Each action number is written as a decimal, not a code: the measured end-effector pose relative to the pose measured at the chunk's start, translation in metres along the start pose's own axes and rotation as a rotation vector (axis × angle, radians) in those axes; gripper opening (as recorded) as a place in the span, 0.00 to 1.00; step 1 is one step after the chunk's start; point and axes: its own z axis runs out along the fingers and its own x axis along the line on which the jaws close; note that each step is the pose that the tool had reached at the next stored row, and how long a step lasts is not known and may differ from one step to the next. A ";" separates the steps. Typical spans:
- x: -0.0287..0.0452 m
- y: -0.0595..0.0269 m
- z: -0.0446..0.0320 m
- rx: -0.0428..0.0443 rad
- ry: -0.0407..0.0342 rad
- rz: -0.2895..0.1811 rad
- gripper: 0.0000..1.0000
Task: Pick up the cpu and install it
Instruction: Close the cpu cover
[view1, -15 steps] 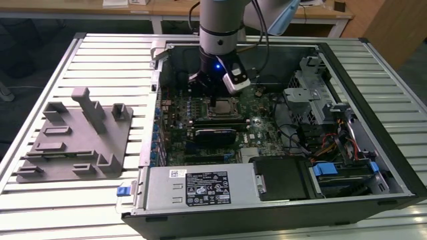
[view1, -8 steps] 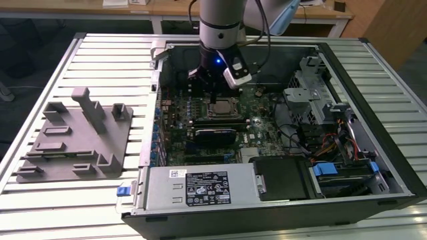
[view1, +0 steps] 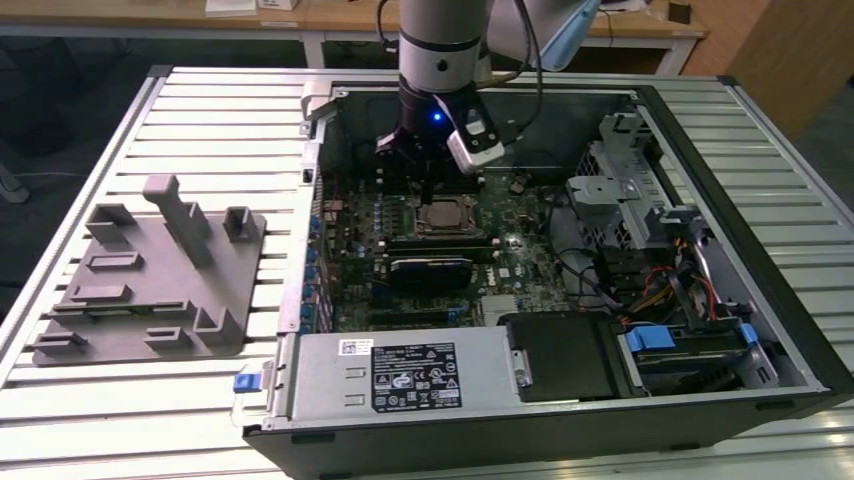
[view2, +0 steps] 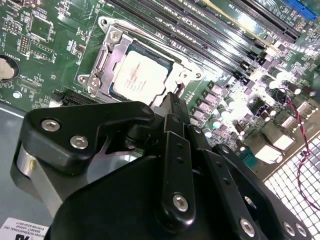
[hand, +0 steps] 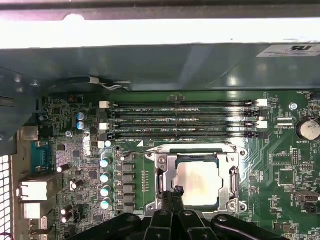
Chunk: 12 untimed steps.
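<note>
The cpu (view1: 445, 216), a small square chip with a silvery top, lies flat inside the dark socket frame of the green motherboard (view1: 527, 255). It also shows in both wrist views, cpu (view2: 141, 77) and cpu (hand: 200, 182). My gripper (view1: 430, 165) hangs inside the open computer case, just above and behind the socket. Its black fingers meet at a narrow tip, gripper (view2: 173, 100) and gripper (hand: 176, 191), beside the socket's edge. The gripper is shut with nothing between the fingers, and it is apart from the chip.
A grey fixture tray (view1: 147, 290) with upright posts lies on the slatted table at the exterior view's left. Memory slots (hand: 182, 120) run beside the socket. A silver power supply (view1: 400, 375) and a drive cage (view1: 627, 190) crowd the case.
</note>
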 end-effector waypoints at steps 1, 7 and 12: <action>-0.0004 0.0000 0.0000 0.0001 0.0000 0.000 0.11; -0.0140 0.0004 -0.0001 0.0001 0.0000 0.000 0.11; -0.0282 0.0008 -0.0003 0.0000 0.0000 0.000 0.11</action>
